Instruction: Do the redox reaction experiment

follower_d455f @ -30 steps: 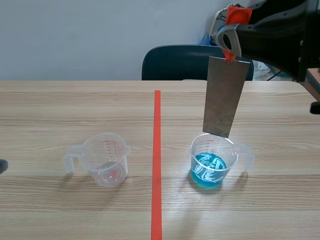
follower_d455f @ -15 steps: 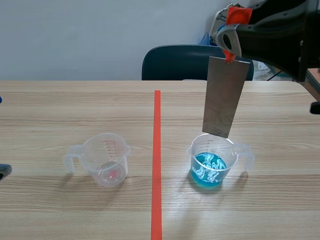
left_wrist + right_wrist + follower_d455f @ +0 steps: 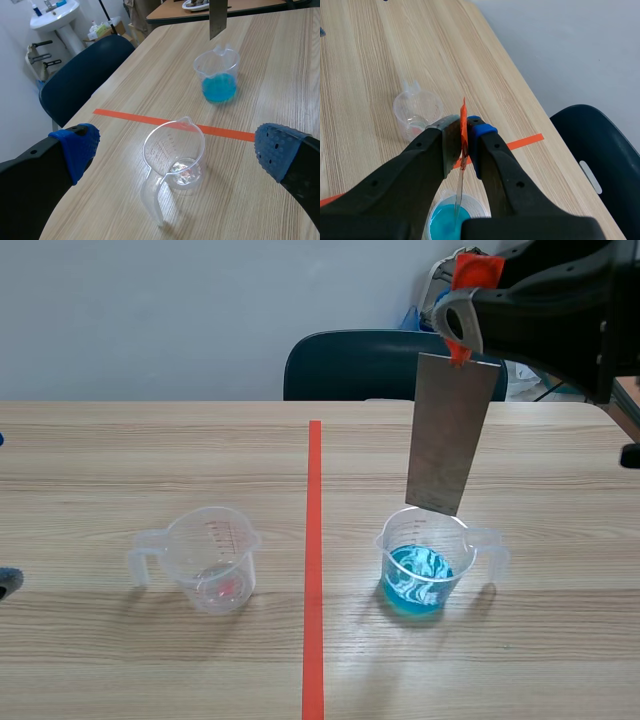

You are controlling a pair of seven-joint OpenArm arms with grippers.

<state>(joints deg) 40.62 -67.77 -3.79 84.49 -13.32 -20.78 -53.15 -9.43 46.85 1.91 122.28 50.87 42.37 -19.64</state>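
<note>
A grey metal plate (image 3: 449,433) with an orange tag on top hangs upright from my right gripper (image 3: 459,328), which is shut on the tag. Its lower edge sits just above the rim of a clear beaker (image 3: 425,560) holding blue liquid (image 3: 416,578). Seen edge-on, the plate (image 3: 458,192) points down at the blue beaker (image 3: 452,220) between my right gripper (image 3: 463,131) fingers. An empty clear beaker (image 3: 210,558) stands left of the tape line. My left gripper (image 3: 175,150) is open, with the empty beaker (image 3: 173,160) ahead of it, between its fingers, and the blue beaker (image 3: 217,75) farther off.
An orange-red tape line (image 3: 314,560) runs down the middle of the wooden table (image 3: 130,460). A dark blue chair (image 3: 350,365) stands behind the far edge. Only a bit of my left gripper (image 3: 6,580) shows at the scene's left edge.
The plate and right arm hold still. The blue liquid's surface ripples slightly. The left fingertip at the scene's left edge shifted a little.
</note>
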